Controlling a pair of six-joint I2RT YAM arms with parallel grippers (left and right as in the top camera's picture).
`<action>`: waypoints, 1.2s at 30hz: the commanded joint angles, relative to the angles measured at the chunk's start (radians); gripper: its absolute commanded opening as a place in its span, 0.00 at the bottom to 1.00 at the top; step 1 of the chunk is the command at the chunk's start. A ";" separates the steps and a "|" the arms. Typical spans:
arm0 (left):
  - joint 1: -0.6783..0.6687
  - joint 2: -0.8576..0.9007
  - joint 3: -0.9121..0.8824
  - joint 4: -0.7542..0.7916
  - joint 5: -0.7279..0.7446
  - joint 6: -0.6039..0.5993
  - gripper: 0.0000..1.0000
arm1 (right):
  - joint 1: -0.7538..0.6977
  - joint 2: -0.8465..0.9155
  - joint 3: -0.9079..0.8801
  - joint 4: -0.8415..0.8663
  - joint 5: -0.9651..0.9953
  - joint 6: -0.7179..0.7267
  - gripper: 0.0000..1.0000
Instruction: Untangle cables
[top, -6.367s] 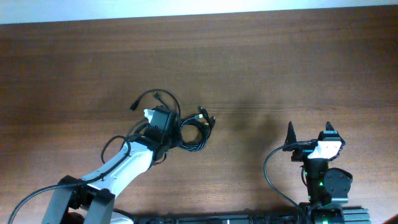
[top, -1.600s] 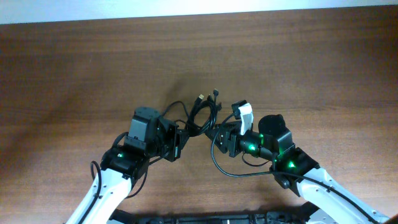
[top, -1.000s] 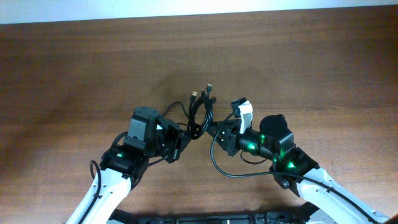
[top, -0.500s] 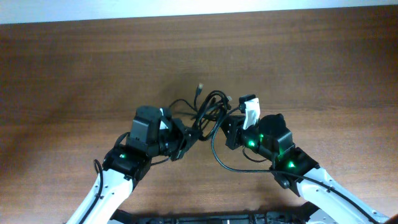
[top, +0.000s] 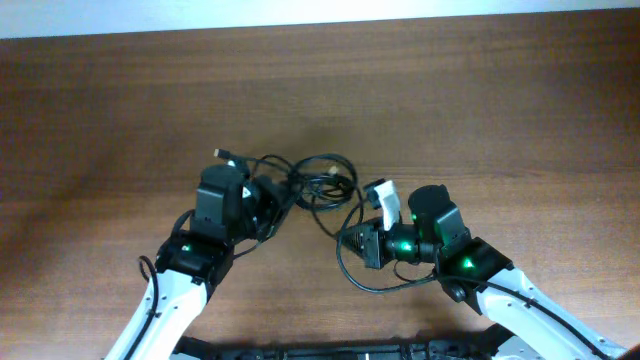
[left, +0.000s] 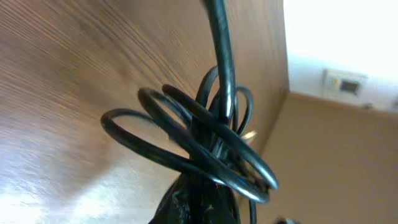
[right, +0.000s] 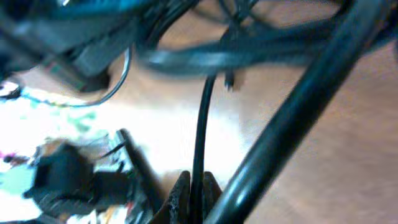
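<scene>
Overhead: the brown wooden table (top: 480, 100) has a white strip (top: 300, 15) along its far edge. The cables (top: 318, 183) lie near the table's middle. Their bundle is stretched left to right, with one plug (top: 220, 155) pointing toward the far left corner.

Left wrist: the left gripper (left: 200, 198) is closed on the looped cables, in front of a beige wall (left: 323, 162).

Right wrist, blurred: the right gripper (right: 194, 186) seems to pinch one thin cable.

Indoor lab or office room: wood-grain table (top: 500, 100), beige wall (left: 336, 162), outlet plate (left: 343, 83).
</scene>
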 joint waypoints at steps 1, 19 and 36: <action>0.038 -0.007 0.015 0.010 -0.119 0.010 0.00 | 0.000 0.002 0.002 -0.047 -0.118 -0.010 0.04; 0.086 -0.007 0.015 0.027 -0.039 -0.143 0.00 | 0.000 0.002 0.002 -0.053 0.013 0.203 0.99; 0.071 -0.007 0.015 0.027 0.152 -0.452 0.01 | 0.000 0.092 0.002 0.122 0.309 0.753 0.70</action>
